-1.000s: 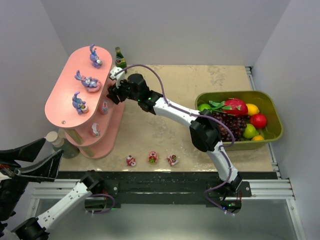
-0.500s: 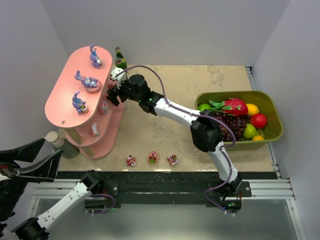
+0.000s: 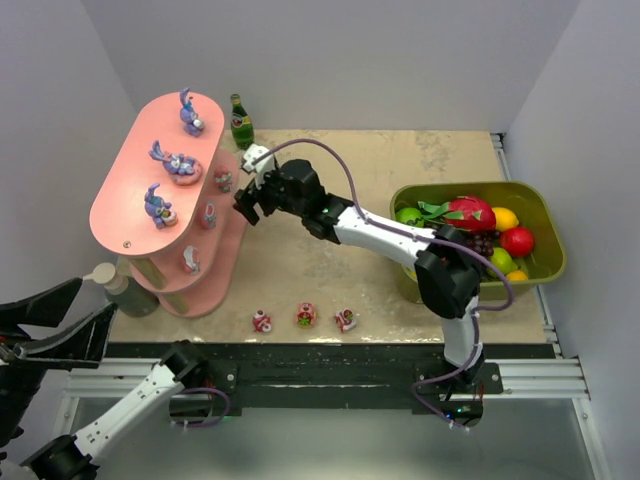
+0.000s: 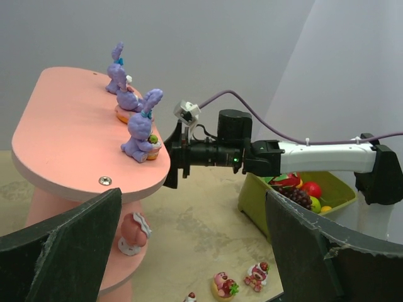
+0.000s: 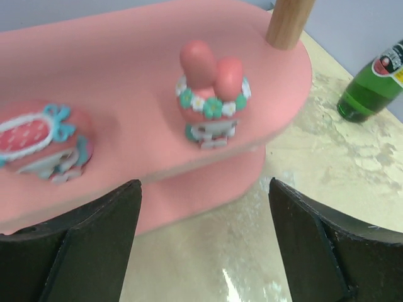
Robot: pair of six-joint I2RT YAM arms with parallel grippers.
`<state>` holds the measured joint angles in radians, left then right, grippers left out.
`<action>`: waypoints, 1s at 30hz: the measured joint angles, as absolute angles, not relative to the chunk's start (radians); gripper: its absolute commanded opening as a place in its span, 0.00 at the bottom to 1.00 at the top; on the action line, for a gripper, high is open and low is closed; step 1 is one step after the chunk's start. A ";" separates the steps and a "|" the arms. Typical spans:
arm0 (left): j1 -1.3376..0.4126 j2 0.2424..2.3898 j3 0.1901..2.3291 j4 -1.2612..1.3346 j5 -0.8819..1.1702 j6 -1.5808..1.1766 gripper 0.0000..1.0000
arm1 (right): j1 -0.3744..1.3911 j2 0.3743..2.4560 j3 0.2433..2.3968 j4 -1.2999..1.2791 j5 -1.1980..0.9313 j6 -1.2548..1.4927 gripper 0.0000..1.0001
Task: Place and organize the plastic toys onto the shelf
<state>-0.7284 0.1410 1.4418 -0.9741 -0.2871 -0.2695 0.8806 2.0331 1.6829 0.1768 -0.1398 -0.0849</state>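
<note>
The shelf point(image 3: 120, 200) is salmon pink, with a pale wooden post point(image 5: 286, 19). The bunnies point(image 3: 160, 205) on its top tier are lilac purple. A pink eared toy point(image 5: 211, 94) wears a band of green and white flowers. Its neighbour point(image 5: 38, 135) has a red, white-dotted panel edged in white and a teal bow. The bottle point(image 3: 240, 122) is green, the tub point(image 3: 552, 260) olive, the tabletop point(image 3: 340, 270) mottled beige.

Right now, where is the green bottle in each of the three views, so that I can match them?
Top external: green bottle at upper left, beside the shelf's far end.
Left wrist: not in it.
Right wrist: at the right edge, past the shelf's rounded end.
Shared landmark: the pink shelf, in all three views.
</note>
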 measured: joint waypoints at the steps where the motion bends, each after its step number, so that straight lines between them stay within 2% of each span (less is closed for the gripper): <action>1: -0.728 0.141 1.444 -0.974 -0.287 -0.270 1.00 | 0.881 1.998 1.635 0.189 -0.130 -0.082 0.84; 8: -0.728 0.141 1.451 -0.976 -0.279 -0.270 1.00 | 0.927 1.631 1.227 0.173 0.016 0.025 0.83; 12: -0.728 0.141 1.426 -0.974 -0.279 -0.270 1.00 | 1.054 1.527 1.153 0.090 0.138 0.148 0.82; 19: -0.728 0.140 1.308 -0.973 -0.259 -0.272 1.00 | 1.290 1.560 1.069 0.018 0.271 0.280 0.83; 30: -0.728 0.082 1.242 -0.952 -0.237 -0.298 0.99 | 1.394 1.697 0.998 0.090 0.370 0.355 0.84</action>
<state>-0.7284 0.0822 1.2419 -0.9516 -0.2371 -0.2977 1.3941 1.6974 0.9977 0.0898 0.3698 0.3553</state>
